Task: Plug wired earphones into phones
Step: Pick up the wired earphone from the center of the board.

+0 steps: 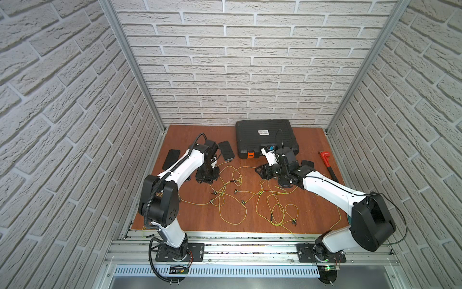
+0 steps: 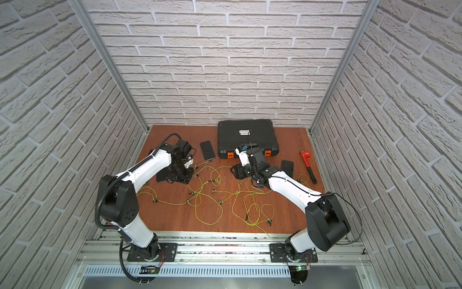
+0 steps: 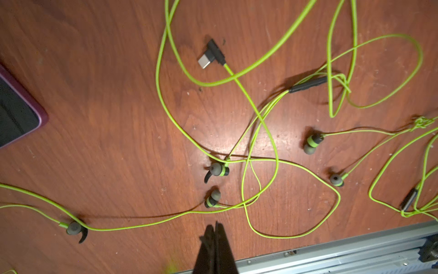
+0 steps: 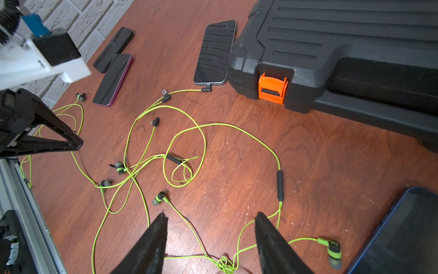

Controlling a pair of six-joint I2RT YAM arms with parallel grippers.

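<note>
The wired earphones (image 3: 219, 169) lie loose and tangled across the middle of the wooden table (image 4: 308, 166), between the two arms. They look light and limp. The thin yellow-green cord will likely drag, loop and snag on its neighbours, so a pull on the cable would probably haul the whole heap. The better hold is probably the small rigid angled plug (image 3: 211, 55), taken by its dark body with the metal tip left free. It lies on bare wood, apart from any phone. The phones (image 4: 214, 52) are flat and stiff and probably slick on the wood, so one may slide when a plug is pushed in unless it is braced.

The left gripper (image 3: 215, 237) is closed, its fingers pressed together with nothing seen between them, above the cables. The right gripper (image 4: 211, 227) stands with jaws apart and empty over a knot (image 4: 224, 263) in the cord.

The right wrist view shows one plug seated in the end of the phone beside the black case (image 4: 343, 47). In the top views this detail is too small to make out. Only the top views show the red pipe wrench (image 1: 327, 162) lying by the table's right edge.
</note>
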